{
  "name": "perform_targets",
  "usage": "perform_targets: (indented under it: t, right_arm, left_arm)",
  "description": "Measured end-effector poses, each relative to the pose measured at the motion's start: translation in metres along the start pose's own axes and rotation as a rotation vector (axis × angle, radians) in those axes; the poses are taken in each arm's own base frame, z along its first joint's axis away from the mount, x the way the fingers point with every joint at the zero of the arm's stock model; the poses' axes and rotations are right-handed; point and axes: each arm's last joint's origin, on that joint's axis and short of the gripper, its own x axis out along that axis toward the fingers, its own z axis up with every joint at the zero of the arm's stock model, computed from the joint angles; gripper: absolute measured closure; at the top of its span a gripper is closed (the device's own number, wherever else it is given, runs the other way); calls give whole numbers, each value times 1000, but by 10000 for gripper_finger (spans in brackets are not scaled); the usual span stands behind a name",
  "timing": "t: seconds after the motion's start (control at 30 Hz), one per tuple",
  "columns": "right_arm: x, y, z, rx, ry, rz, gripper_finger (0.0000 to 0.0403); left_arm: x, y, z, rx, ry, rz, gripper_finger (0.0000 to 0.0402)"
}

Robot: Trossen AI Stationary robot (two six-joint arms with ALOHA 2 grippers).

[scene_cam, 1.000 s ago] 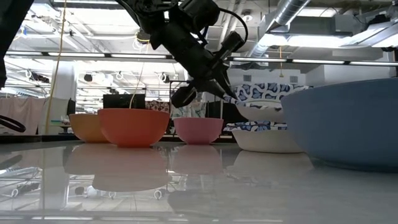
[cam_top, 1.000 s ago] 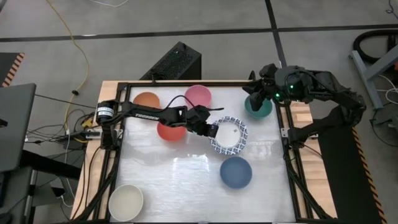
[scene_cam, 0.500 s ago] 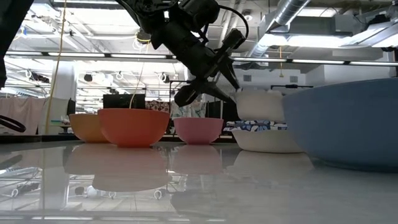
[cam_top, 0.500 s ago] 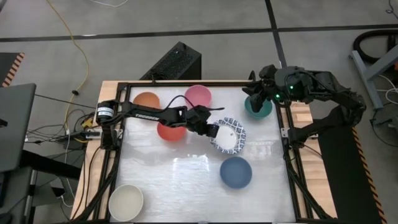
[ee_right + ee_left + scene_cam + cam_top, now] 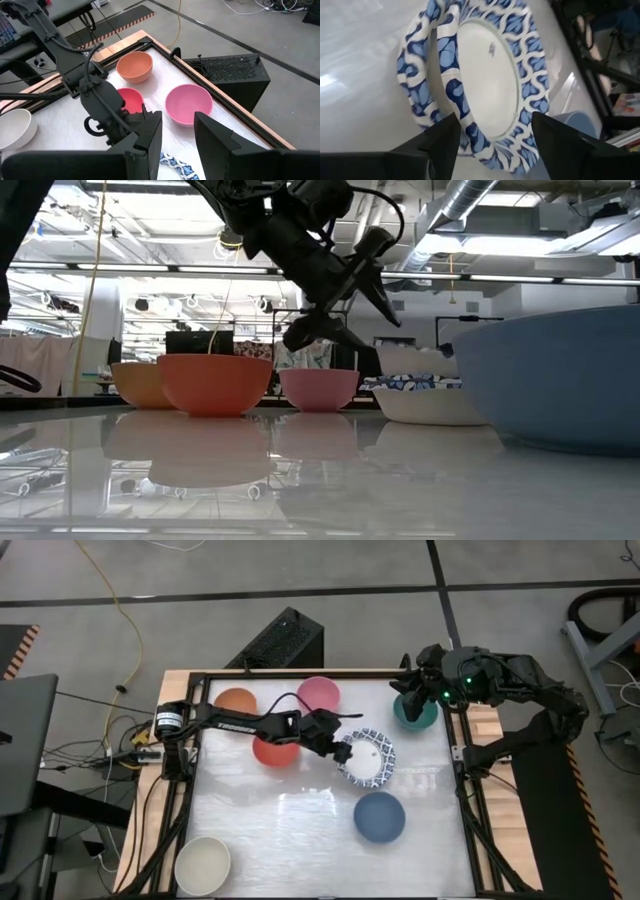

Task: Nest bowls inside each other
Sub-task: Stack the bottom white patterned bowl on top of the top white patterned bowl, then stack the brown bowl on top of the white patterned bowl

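Letting go: left gripper [image 5: 341, 751] hangs over the near-left rim of the patterned stack [image 5: 367, 758], fingers [image 5: 440, 142] spread w/ nothing between them. In the wrist view a white bowl w/ blue pattern sits tilted inside another of the same make, rims a bit off-centre. Stack is mid-table, just right of the red bowl [image 5: 273, 750], w/ the blue bowl [image 5: 379, 816] nearer the front edge.

Handling, my guess: these look like hard glazed or melamine bowls, stiff, light enough for one gripper, slick on the wall, and this tabletop is glossy so they'd slide if nudged. Could chip if dropped from height. Best hold is a pinch across the rim, one finger in, one out, then lower straight so the foot seats.

Vs a sec ago: the patterned bowl was held tilted up in the left gripper, pinched at its rim above the stack. Half a sec ago it was dropping in. Now it's still tilted, not yet seated, and the fingers have opened; low view shows the gripper [image 5: 345, 298] clear above the stack [image 5: 425, 385].

Right gripper [image 5: 420, 680] hovers by the green bowl [image 5: 414, 713] at the far-right corner, same as before, fingers part open, holding nothing.

Loose on the table: orange [image 5: 236, 700] and pink [image 5: 318, 693] at the back, cream [image 5: 203, 864] front-left. Plenty left to nest.
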Motion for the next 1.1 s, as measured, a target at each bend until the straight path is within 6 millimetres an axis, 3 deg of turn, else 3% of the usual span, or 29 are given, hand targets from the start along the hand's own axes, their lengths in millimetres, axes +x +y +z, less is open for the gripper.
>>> perform_targets:
  t: [0.47,0.67,0.8,0.93,1.1]
  right_arm:
    - [0,0,0,0,0,0,269]
    - [0,-1,-1,-6,11,-5,269]
    - [0,-1,-1,-8,14,-6,269]
    - [0,-1,-2,-13,20,-9,269]
    - [0,-1,-3,-15,31,3,269]
  left_arm:
    - [-1,10,-1,35,27,89,170]
    - [-12,-9,16,108,51,119,170]
    - [-35,-38,36,257,100,154,170]
    - [-71,-64,50,459,183,237,170]
    - [-118,-75,49,640,284,325,170]
